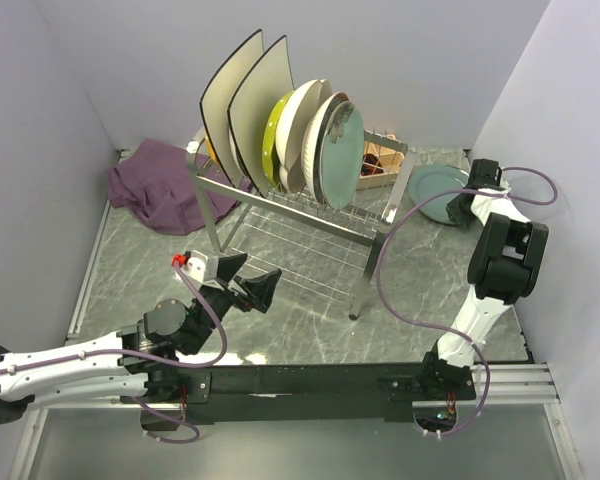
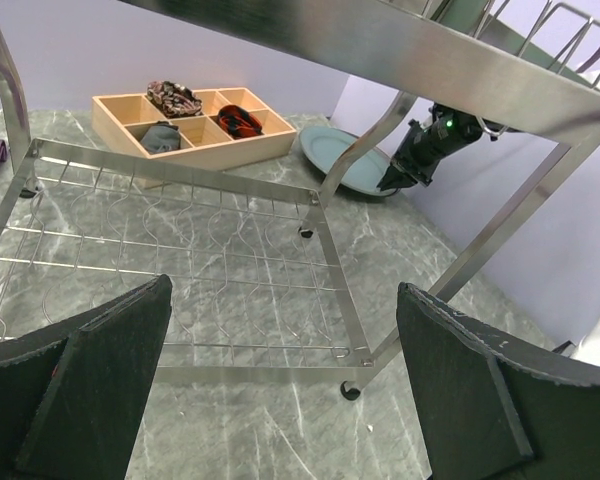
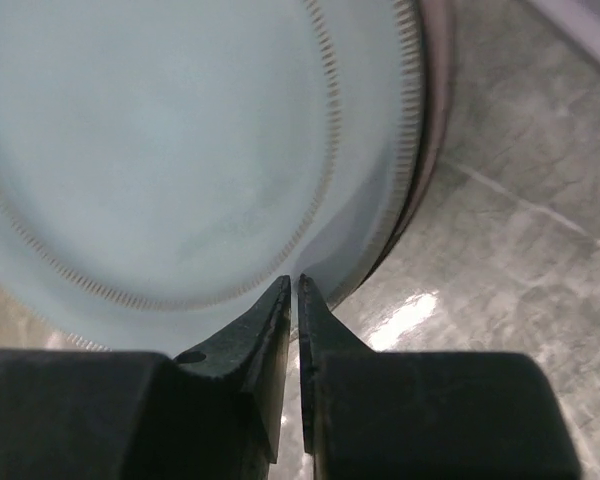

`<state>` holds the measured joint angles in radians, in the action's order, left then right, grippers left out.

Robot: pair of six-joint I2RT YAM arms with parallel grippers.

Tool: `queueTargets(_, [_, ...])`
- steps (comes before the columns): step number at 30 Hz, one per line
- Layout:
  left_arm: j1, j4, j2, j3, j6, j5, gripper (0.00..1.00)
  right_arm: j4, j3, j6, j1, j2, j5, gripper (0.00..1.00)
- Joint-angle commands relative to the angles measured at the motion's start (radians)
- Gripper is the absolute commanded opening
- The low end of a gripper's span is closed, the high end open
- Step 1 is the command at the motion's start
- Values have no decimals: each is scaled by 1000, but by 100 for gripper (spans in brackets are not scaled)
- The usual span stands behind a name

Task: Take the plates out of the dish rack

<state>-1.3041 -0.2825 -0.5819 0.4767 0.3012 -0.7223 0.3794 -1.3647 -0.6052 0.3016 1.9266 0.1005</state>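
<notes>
Top view: silver wire-and-tube dish rack stands mid-worktop on tall legs, upper tier loaded. Standing on edge in its tines, left to right: two large cream square plates, a yellow-green round plate, cream round plates, and a mint round plate at the right end. One teal-grey round plate lies flat on the grey marbled worktop right of the rack, out of it. Crumpled purple cloth at far left; wooden compartment box behind the rack. My left jaws sit near the rack's front left, apart, holding nothing. My right jaws hang over the near right rim of the flat plate. Left wrist view: my two dark fingers are spread wide at the lower corners, nothing between them. I look under the rack's top rail onto its lower wire shelf, with the box, the flat plate and my right jaws beyond. Right wrist view: right jaws pressed together, only a hairline between the tips, nothing seen gripped. The tips sit just at the rim of the teal-grey plate, which fills the upper left, blurred. Cannot tell whether the tips touch it.
</notes>
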Motion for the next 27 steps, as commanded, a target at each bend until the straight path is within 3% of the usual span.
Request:
queueTargets(1, [-4, -24, -12, 8, -7, 3, 99, -43, -1, 47, -7, -104, -117, 16])
queueTargets(3, [-3, -26, -12, 7, -7, 1, 99, -112, 13, 103, -12, -118, -318, 19])
queueTargets(6, [-3, -29, 1, 2, -7, 4, 100, -96, -56, 163, -32, -65, -477, 19])
queueTargets(11, [-3, -30, 1, 0, -7, 6, 99, -97, -144, 194, -52, 33, -564, 19])
queueTargets(19, [-3, -29, -24, 8, -11, -3, 99, -20, -270, 254, -94, 126, -448, 18])
queueTargets(27, [-3, -38, -41, 5, -17, -22, 99, 33, -336, 260, -133, 207, -446, 18])
